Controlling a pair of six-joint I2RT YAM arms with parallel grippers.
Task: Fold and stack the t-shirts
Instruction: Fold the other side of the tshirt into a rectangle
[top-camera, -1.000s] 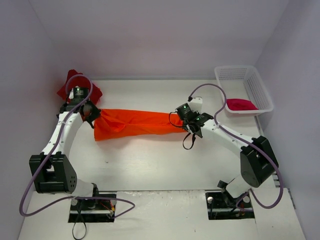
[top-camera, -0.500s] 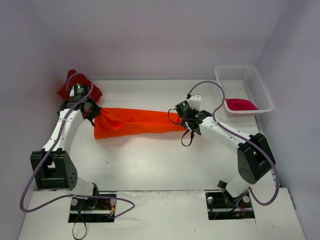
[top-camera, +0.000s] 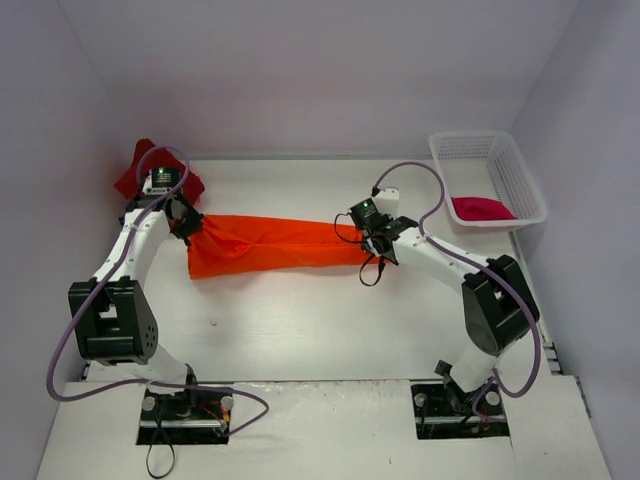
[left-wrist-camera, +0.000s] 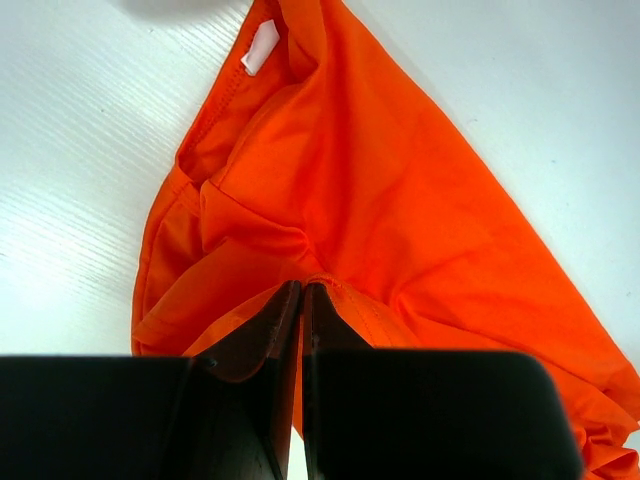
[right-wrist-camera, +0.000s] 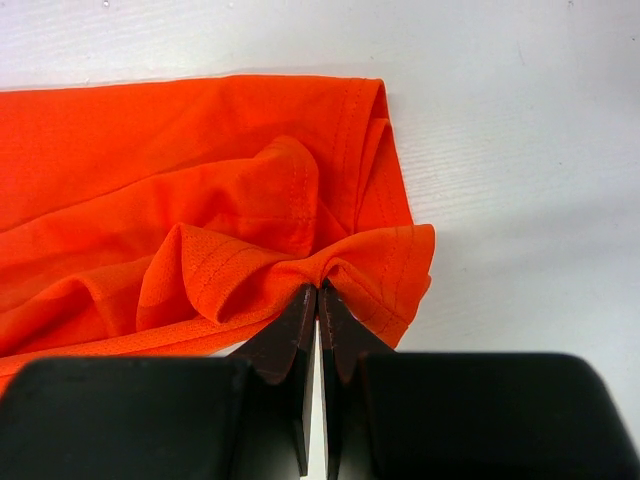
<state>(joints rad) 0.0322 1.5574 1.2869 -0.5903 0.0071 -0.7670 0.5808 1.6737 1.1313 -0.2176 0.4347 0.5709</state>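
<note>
So the orange t-shirt (top-camera: 275, 243) is stretched out in a long, bunched-up band across the middle of the top view, held up over the white table (top-camera: 300, 330) and running from centre-left to just right of centre. It's bright, solid orange, with soft creases along its length and stitched hems showing at the right end. The left gripper (top-camera: 188, 228) is pinched tight on the cloth at the left end, and in the left wrist view its two dark fingers are pressed together with a fold of orange caught between them. Same deal on the other side: the right gripper (top-camera: 368, 245) is clamped on a gathered pucker of hemmed fabric at the right end. In the upper left of the left wrist view there's a small white tag (left-wrist-camera: 260, 48) at the neckline, but I can't make out any writing on it. The dark red t-shirt (top-camera: 135, 172) sits crumpled at the far left edge of the top view, just behind the left arm. Over in the upper right there's a white mesh basket (top-camera: 520, 170) with the crimson-pink t-shirt (top-camera: 482, 208) wadded up inside, toward its near end.
</note>
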